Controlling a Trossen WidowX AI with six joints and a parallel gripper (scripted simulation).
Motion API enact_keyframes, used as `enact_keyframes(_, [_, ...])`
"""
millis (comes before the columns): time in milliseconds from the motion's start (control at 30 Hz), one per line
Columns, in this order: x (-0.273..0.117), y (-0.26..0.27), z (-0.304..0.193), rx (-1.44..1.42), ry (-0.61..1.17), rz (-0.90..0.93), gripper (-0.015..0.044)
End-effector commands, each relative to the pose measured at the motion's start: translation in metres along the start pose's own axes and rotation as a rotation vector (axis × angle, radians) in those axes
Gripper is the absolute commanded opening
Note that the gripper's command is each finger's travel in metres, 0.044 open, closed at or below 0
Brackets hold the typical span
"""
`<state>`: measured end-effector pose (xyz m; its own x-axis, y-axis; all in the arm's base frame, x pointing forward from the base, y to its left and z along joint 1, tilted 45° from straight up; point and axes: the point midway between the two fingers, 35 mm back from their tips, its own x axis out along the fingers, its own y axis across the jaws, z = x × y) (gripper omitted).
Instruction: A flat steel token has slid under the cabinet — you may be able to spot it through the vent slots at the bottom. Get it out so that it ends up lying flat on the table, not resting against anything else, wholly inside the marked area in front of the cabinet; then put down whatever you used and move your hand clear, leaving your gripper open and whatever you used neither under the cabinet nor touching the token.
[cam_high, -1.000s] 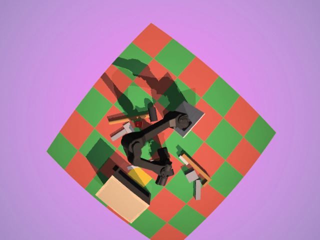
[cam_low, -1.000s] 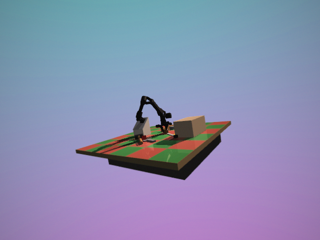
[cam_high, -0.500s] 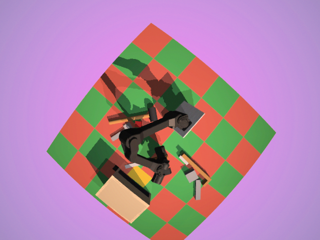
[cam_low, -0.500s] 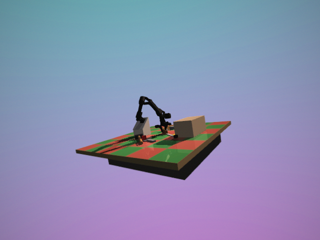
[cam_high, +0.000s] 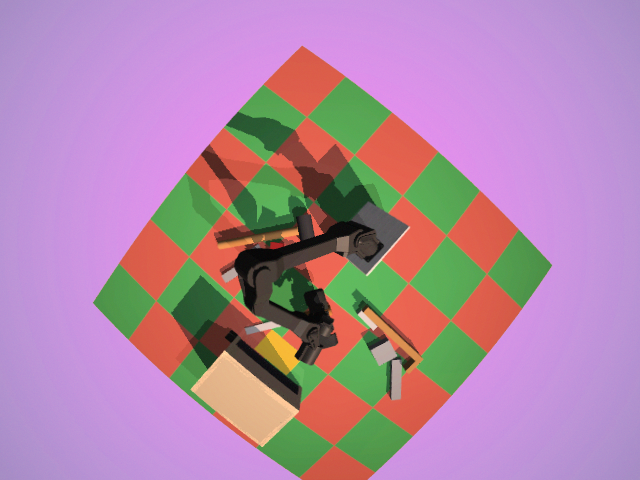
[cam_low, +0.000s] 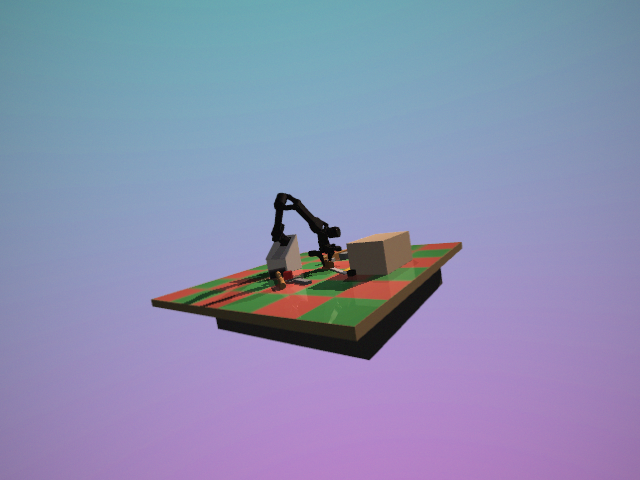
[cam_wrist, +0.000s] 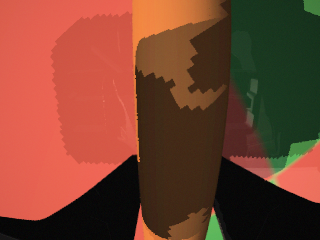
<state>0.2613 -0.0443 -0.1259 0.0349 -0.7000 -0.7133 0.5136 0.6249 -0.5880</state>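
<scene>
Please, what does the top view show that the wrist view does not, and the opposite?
Only top: the tan box-shaped cabinet, the flat yellow patch before it and the dark grey slanted panel.

Only wrist: the black jaws plainly closed on both sides of the orange rounded handle.

Both: the red-and-green checkered table top.

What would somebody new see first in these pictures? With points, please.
Probably the big black arm (cam_high: 289, 253) (cam_low: 305, 210) bending over the red and green checkered table (cam_high: 377, 170) (cam_low: 258, 304). Next, the big tan cabinet (cam_high: 245, 398) (cam_low: 366, 258) beside the yellow patch (cam_high: 281, 352). Close up, an orange-brown handle (cam_wrist: 180, 135) fills the gripper (cam_wrist: 174, 163).
</scene>
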Motion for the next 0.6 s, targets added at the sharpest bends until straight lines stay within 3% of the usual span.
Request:
enact_keyframes(0, [-0.002,-0.004,0.005,-0.001,-0.009,0.003,0.0])
enact_keyframes(567, [-0.002,-0.02,0.019,-0.001,-0.009,0.002,0.0])
